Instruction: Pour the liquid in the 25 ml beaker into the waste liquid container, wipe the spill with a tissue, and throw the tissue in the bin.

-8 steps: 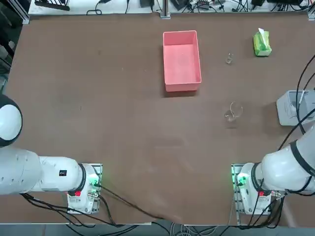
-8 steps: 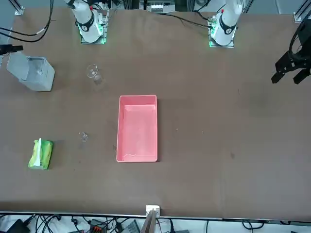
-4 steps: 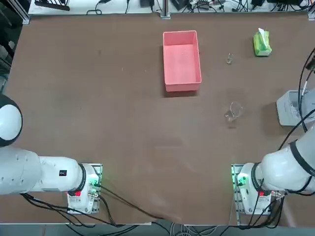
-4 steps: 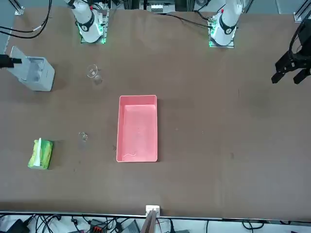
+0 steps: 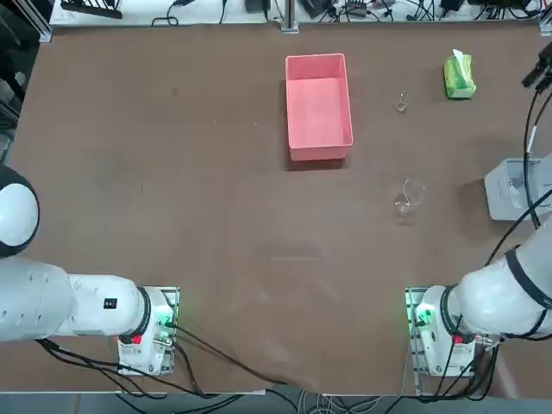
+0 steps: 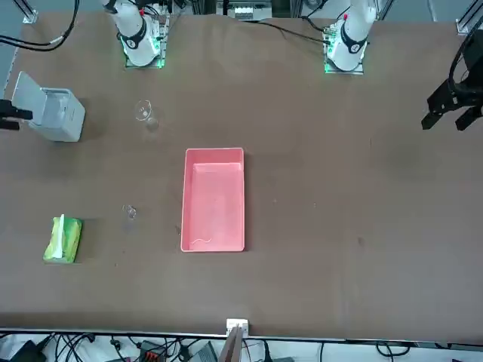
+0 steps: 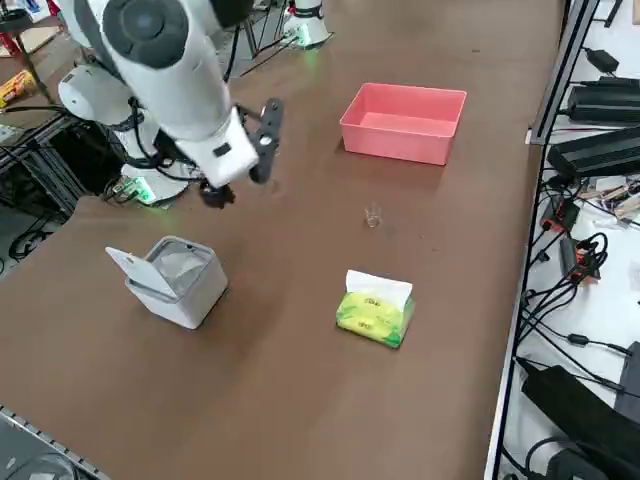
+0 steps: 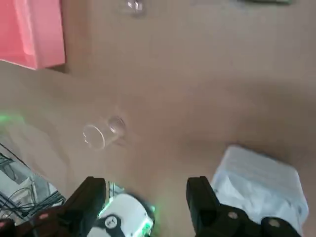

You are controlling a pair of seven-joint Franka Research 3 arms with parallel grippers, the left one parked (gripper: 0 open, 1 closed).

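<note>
Wrist view: 25 ml beaker (image 8: 134, 6) prob. far from open fingers (image 8: 200, 195).

Brown counter (image 5: 172, 172) bearing a pink tray (image 5: 318, 105), rectangular and open-topped, near its far middle. A green tissue pack (image 5: 459, 78) lies toward the far right corner, one white sheet standing out of its top. A larger clear glass beaker (image 5: 408, 197) stands nearer the robot's side, well apart from the tray. Cables (image 7: 575, 240) and black equipment (image 7: 600, 150) run along the counter's far edge.
</note>
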